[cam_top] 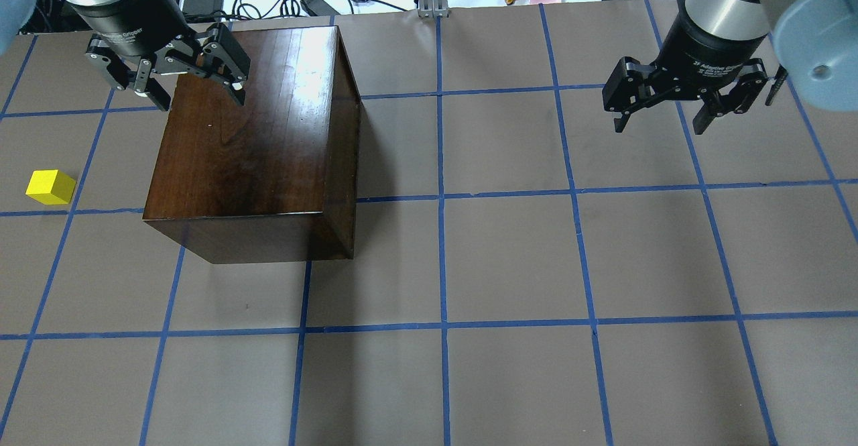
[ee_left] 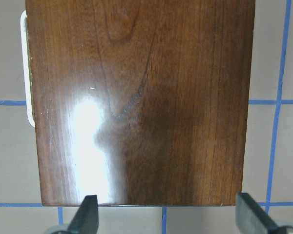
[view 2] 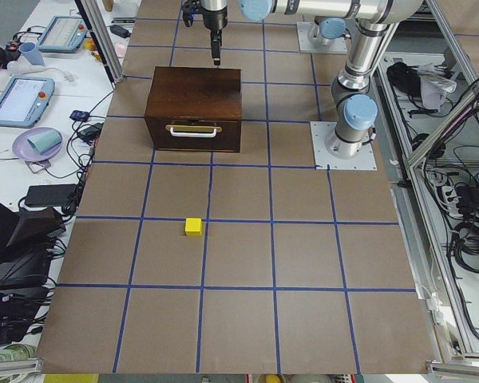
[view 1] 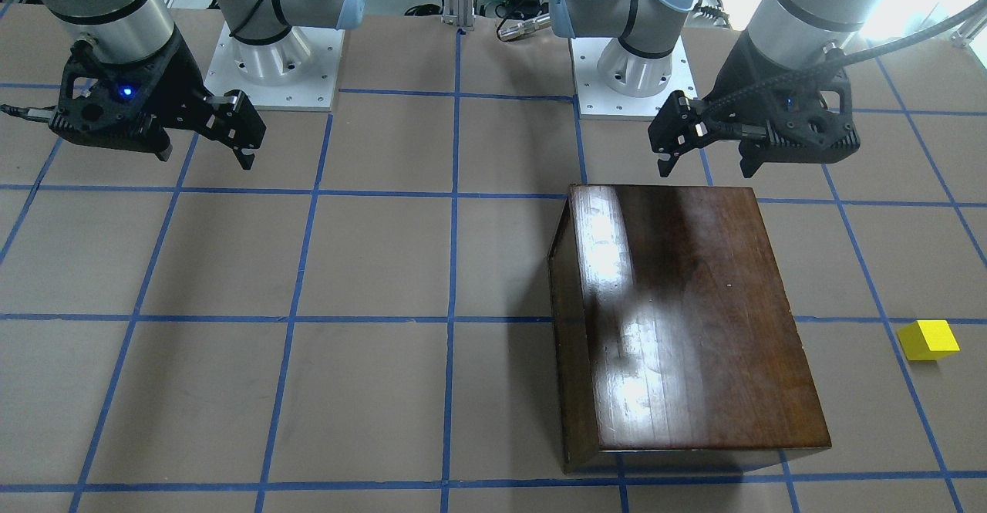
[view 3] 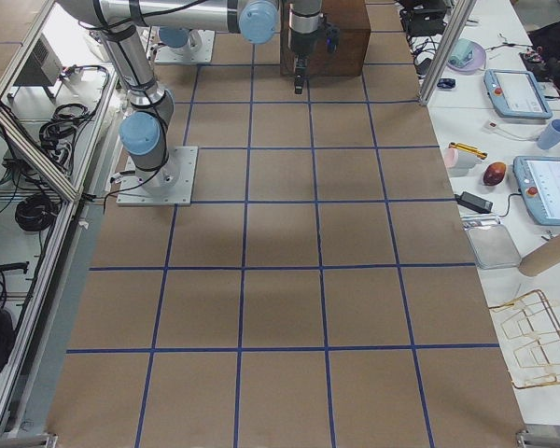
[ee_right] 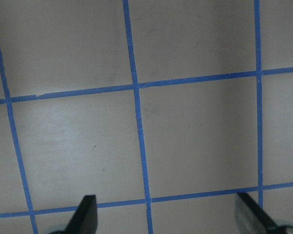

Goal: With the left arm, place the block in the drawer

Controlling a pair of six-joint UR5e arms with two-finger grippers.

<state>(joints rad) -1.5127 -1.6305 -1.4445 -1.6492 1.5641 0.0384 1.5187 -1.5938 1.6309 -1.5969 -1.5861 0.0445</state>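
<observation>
The yellow block [cam_top: 50, 186] lies on the table to the left of the dark wooden box [cam_top: 255, 144]; it also shows in the front view [view 1: 929, 339] and the left exterior view [view 2: 193, 227]. The drawer [view 2: 193, 132] is shut in the box, and its white-handled front faces the block. My left gripper [cam_top: 201, 100] hangs open and empty above the box top, as the left wrist view [ee_left: 168, 217] shows, well away from the block. My right gripper [cam_top: 660, 124] hangs open and empty above bare table at the far right [ee_right: 167, 217].
The table [cam_top: 509, 265] is brown with a blue tape grid. Both arm bases [view 1: 277, 65] stand at the robot's edge. Cables, cups and tablets [view 2: 20, 96] lie on a side bench beyond the table's far edge.
</observation>
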